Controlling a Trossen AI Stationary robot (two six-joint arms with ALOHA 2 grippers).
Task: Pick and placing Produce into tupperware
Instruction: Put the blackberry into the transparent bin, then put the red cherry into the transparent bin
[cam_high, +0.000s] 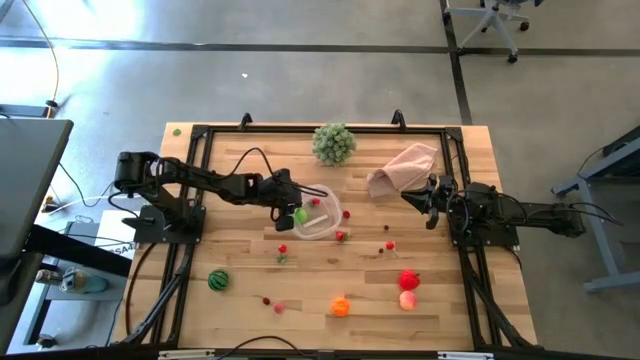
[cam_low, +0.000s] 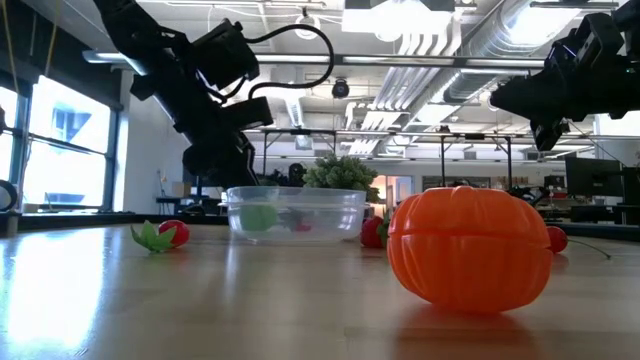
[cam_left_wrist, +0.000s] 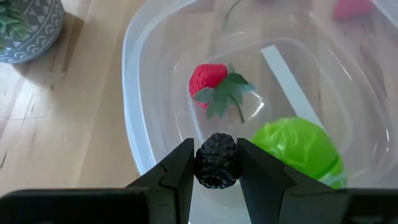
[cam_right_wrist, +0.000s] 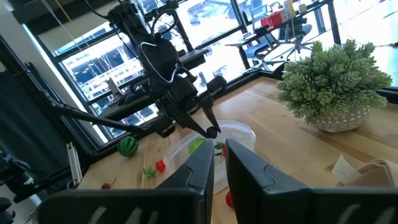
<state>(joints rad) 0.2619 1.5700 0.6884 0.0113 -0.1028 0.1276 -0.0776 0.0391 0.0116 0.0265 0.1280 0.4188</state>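
Overhead, left gripper (cam_left_wrist: 216, 163) pinching a dark blackberry (cam_left_wrist: 217, 160) upright above the tupperware (cam_left_wrist: 143, 93), right gripper (cam_right_wrist: 219, 163) nearly closed, empty.

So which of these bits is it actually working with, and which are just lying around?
Part of the job:
- clear tupperware, holding a strawberry and a light green piece
- dark berry gripped in the left pincer above it
- orange pumpkin, striped green piece, red piece, pink piece

Just lying about:
- leafy green ball
- pinkish cloth
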